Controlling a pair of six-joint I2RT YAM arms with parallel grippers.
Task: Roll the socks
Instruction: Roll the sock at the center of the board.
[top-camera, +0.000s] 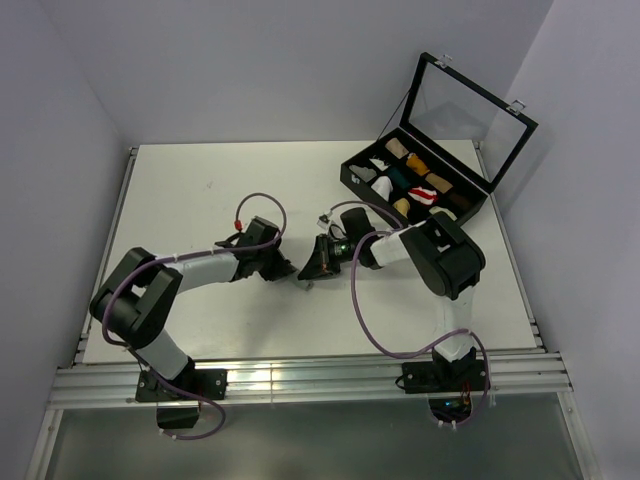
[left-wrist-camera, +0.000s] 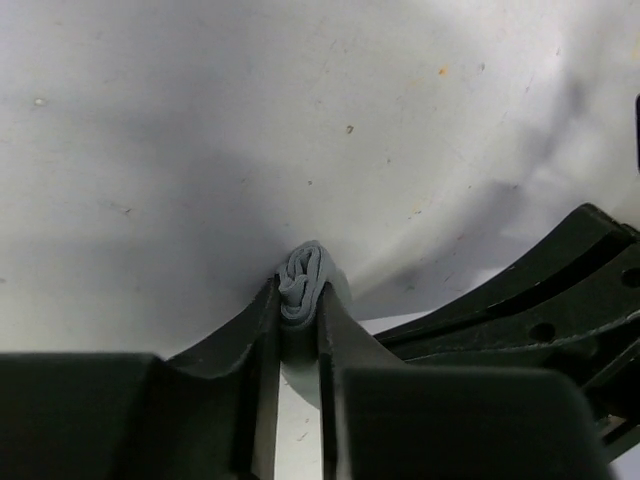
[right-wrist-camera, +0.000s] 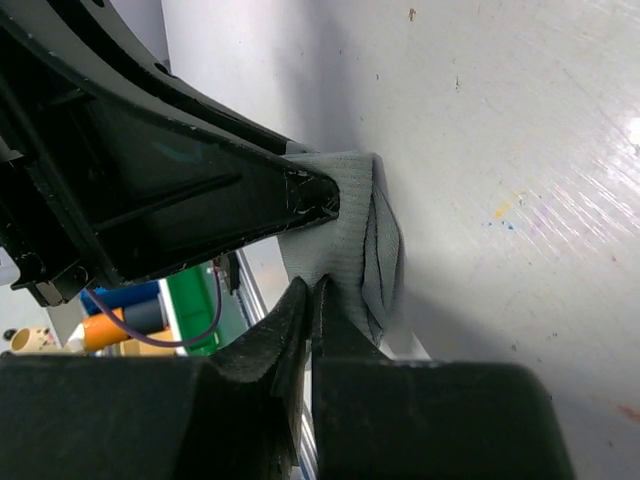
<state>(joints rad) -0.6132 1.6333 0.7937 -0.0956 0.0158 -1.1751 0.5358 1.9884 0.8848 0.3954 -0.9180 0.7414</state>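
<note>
A short grey sock (left-wrist-camera: 305, 272), folded into a tight bundle, is clamped between the fingers of my left gripper (left-wrist-camera: 300, 292), just above the white table. From the other side, my right gripper (right-wrist-camera: 312, 292) is shut on the lower edge of the same grey sock (right-wrist-camera: 350, 215). In the top view both grippers meet tip to tip at the table's middle, the left gripper (top-camera: 290, 268) facing the right gripper (top-camera: 313, 266), and they hide all but a grey end of the sock. No other loose sock shows on the table.
A black compartmented case (top-camera: 352, 176) stands at the back right with its glass lid (top-camera: 470, 112) raised and several small fabric rolls inside. Walls close the table on three sides. The right arm's cable (top-camera: 362, 310) loops over the near table.
</note>
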